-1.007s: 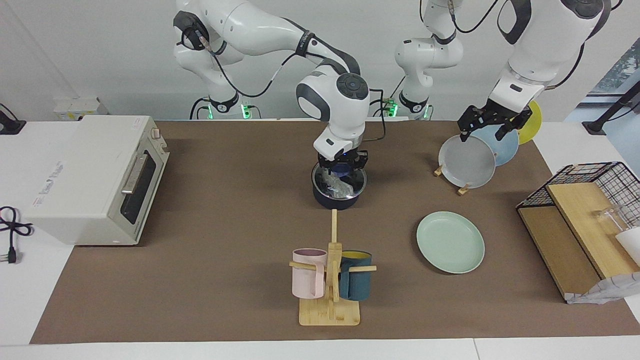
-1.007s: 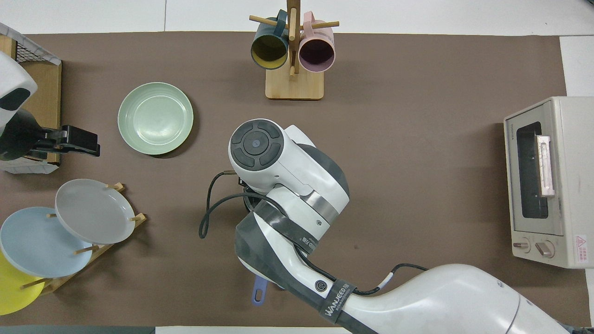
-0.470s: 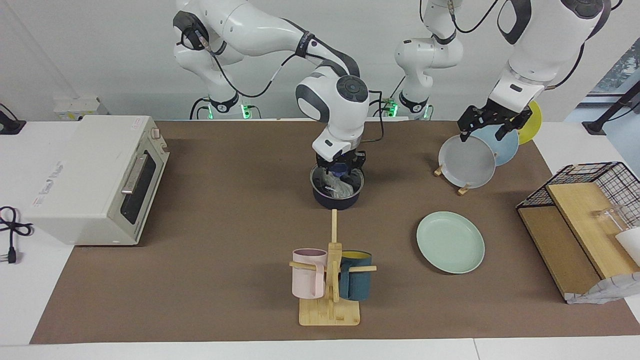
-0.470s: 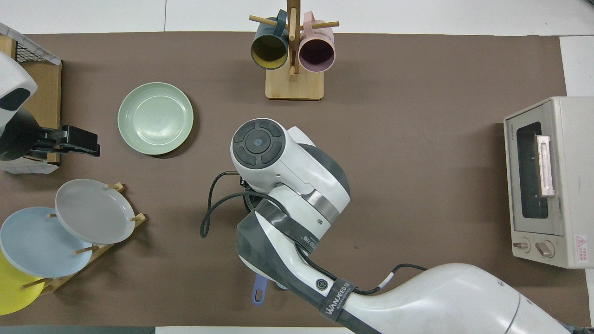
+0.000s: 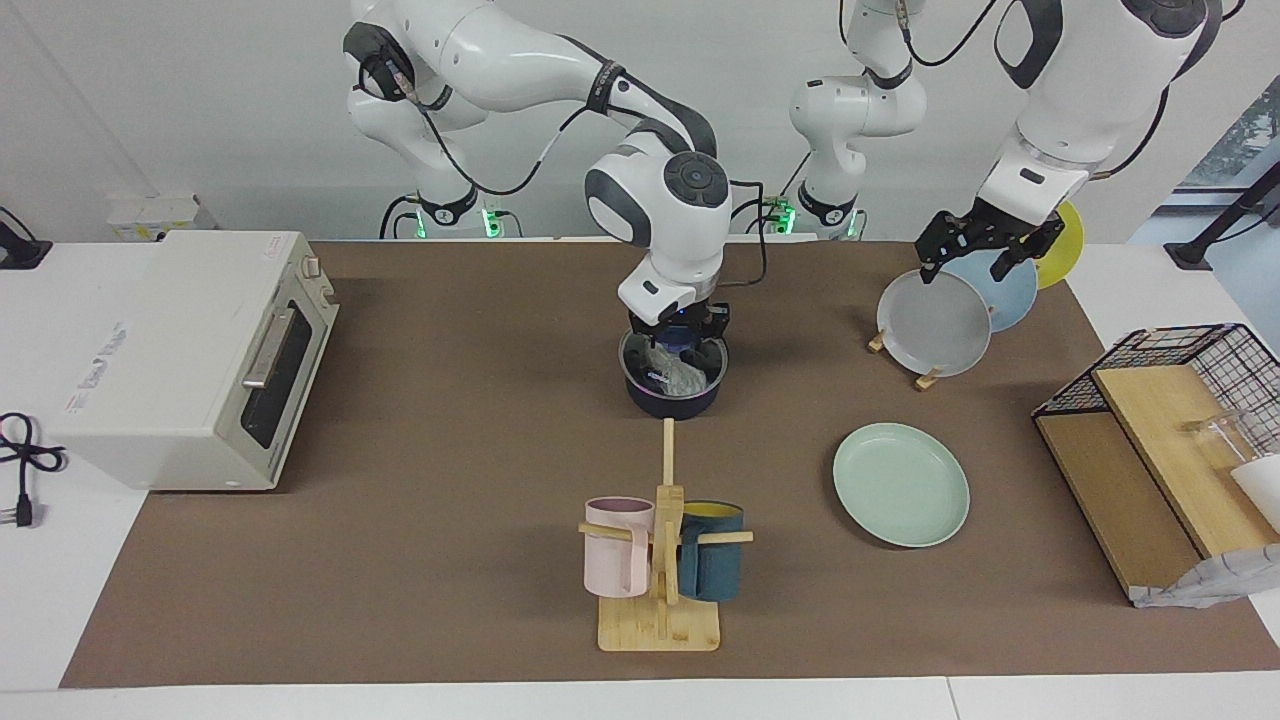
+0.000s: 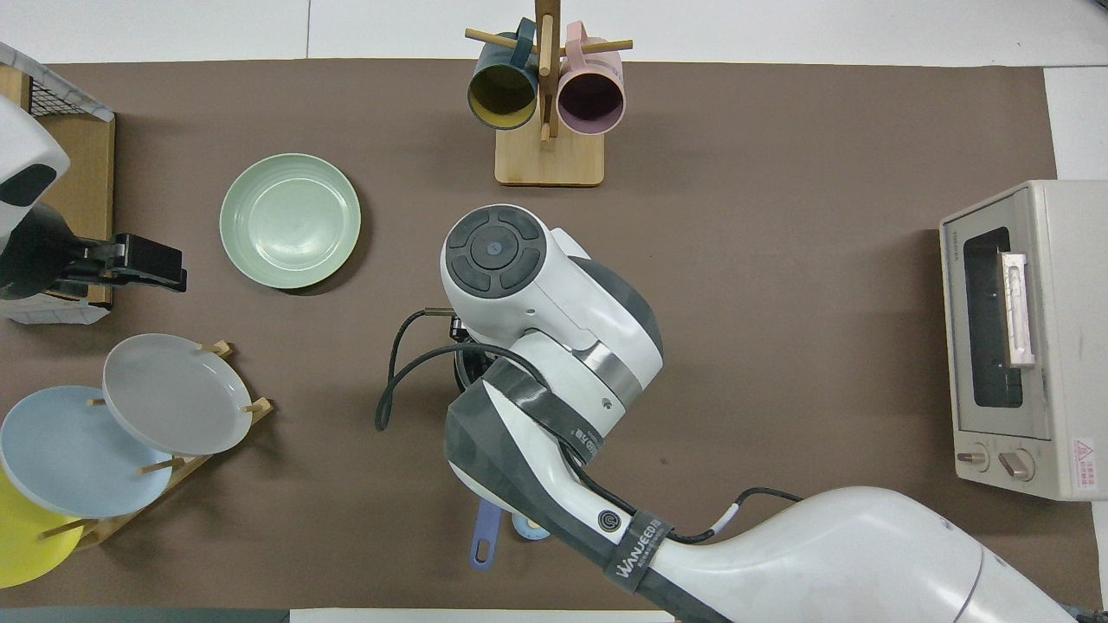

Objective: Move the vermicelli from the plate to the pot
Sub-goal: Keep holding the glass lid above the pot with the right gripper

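Observation:
The dark pot [image 5: 672,392] stands mid-table, and whitish vermicelli [image 5: 674,374] lies inside it. My right gripper [image 5: 677,336] hangs at the pot's mouth, closed on something. In the overhead view the right arm hides the pot, and only its blue handle [image 6: 485,536] shows. The mint-green plate [image 5: 901,484] lies bare toward the left arm's end of the table, farther from the robots than the pot; it also shows in the overhead view [image 6: 290,220]. My left gripper [image 5: 978,252] waits open over the plate rack [image 5: 932,322].
A wooden mug tree [image 5: 660,560] with a pink and a teal mug stands farther from the robots than the pot. A toaster oven [image 5: 190,355] sits at the right arm's end, a wire basket with boards [image 5: 1170,400] at the left arm's end. A small pale-blue round piece [image 6: 528,527] lies by the pot's handle.
My right gripper still hangs at the pot, and the vermicelli has stayed in it. The left arm has not moved.

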Controlling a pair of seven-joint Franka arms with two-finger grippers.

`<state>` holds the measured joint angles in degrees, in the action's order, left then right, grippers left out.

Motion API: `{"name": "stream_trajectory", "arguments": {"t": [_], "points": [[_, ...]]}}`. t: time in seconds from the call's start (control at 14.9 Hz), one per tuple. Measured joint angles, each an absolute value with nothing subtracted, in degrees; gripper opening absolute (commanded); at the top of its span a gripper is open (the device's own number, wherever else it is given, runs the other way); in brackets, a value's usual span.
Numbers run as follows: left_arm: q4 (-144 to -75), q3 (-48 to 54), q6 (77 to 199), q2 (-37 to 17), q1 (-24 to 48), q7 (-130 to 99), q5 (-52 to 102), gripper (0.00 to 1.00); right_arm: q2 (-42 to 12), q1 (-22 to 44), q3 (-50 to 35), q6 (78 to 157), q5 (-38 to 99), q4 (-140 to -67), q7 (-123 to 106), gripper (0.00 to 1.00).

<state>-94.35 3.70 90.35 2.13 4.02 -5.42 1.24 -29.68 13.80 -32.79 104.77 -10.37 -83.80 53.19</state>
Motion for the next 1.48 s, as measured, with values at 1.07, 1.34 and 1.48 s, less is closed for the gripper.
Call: {"name": "stream_trajectory", "arguments": {"t": [1.07, 1.34, 1.48], "points": [[-94.35, 3.7, 90.35, 2.13, 4.02, -5.42, 1.24, 1.0, -30.09, 13.92, -32.64, 105.31, -9.04, -84.16, 54.4, 0.0], [-94.35, 3.7, 90.35, 2.13, 4.02, -5.42, 1.24, 1.0, -30.07, 13.93, -32.65, 105.69, -9.02, -84.28, 54.43, 0.0], [-94.35, 3.7, 90.35, 2.13, 4.02, -5.42, 1.24, 1.0, -30.07, 13.93, -32.65, 105.73, -9.02, -84.28, 54.44, 0.0]]}}
